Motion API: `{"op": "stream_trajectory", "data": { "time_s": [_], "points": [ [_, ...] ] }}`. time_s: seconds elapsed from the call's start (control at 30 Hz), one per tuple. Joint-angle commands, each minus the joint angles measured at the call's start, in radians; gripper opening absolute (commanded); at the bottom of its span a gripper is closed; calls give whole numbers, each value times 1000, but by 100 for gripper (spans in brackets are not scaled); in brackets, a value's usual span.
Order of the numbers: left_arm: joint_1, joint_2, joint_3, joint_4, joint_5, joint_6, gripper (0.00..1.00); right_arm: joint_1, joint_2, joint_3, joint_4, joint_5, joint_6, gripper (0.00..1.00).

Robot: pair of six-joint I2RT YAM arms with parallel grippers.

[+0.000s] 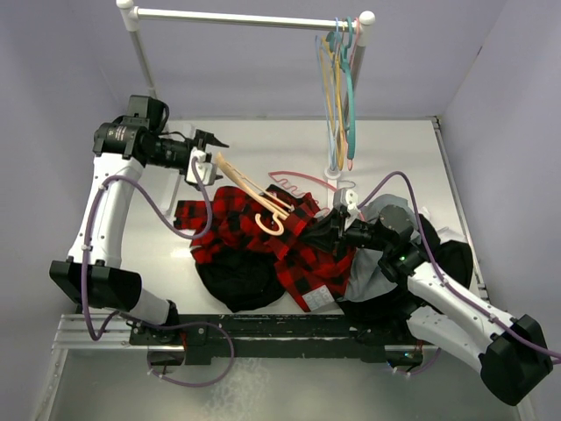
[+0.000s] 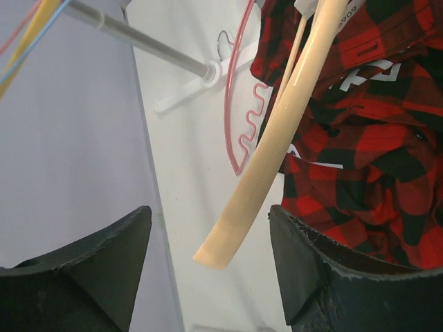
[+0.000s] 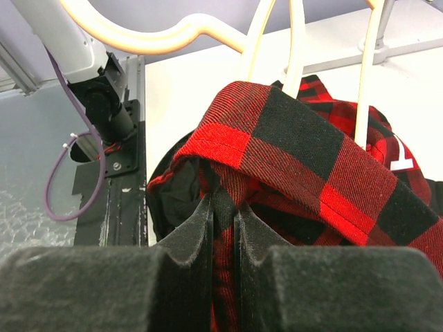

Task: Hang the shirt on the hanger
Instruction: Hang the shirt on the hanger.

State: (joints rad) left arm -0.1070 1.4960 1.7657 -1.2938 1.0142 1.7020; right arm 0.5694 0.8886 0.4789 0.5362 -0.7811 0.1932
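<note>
Tabletop (image 1: 254,149) in white filled the overhead view, walled in by pale lilac panels. A white rail (image 1: 245,17) ran across the far side, and coloured hangers (image 1: 340,79) dangled from its right end. Two arms reached in from the near edge, the left one arcing up the left side and the right one lying low on the right.

The red-and-black plaid shirt (image 1: 302,254) lay crumpled in the middle of the table. A black garment (image 1: 237,276) showed from under its near left edge, and a grey garment (image 1: 368,272) was bunched at its right, beneath the right arm.

The pale tan hanger (image 1: 250,189) lay slanted across the far part of the shirt. One end pointed far-left toward the left arm, and its hook rested on the plaid near the centre. A pink hanger (image 1: 294,178) with a wavy bar lay flat on the table just beyond the shirt.

The left gripper (image 2: 210,221) stood at the hanger's far-left end with its jaws spread wide. In its wrist view the tan tip sat between the fingers with a gap on each side, gripped by neither.

The right gripper (image 3: 225,207) was at the shirt's right edge, its two fingers pinched together on a fold of the plaid cloth. The hanger's pale bars showed just above that fold.
</note>
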Motion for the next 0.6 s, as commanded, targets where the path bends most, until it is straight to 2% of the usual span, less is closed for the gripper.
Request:
{"op": "stream_trajectory", "data": {
  "time_s": [0.0, 0.23, 0.43, 0.5, 0.57],
  "points": [
    [-12, 18, 39, -84, 107, 215, 72, 6, -19, 56, 71, -33, 12, 0],
    [-81, 55, 36, -131, 17, 209, 65, 14, -7, 73, 84, -40, 29, 0],
    [-140, 99, 46, -155, -58, 158, 51, 35, 16, 100, 87, -43, 24, 0],
    [-161, 115, 63, -175, -84, 148, 41, 40, 32, 108, 83, -46, 20, 0],
    [-177, 129, 83, -200, -96, 147, 18, 47, 46, 120, 75, -48, 9, 0]
  ]
}}
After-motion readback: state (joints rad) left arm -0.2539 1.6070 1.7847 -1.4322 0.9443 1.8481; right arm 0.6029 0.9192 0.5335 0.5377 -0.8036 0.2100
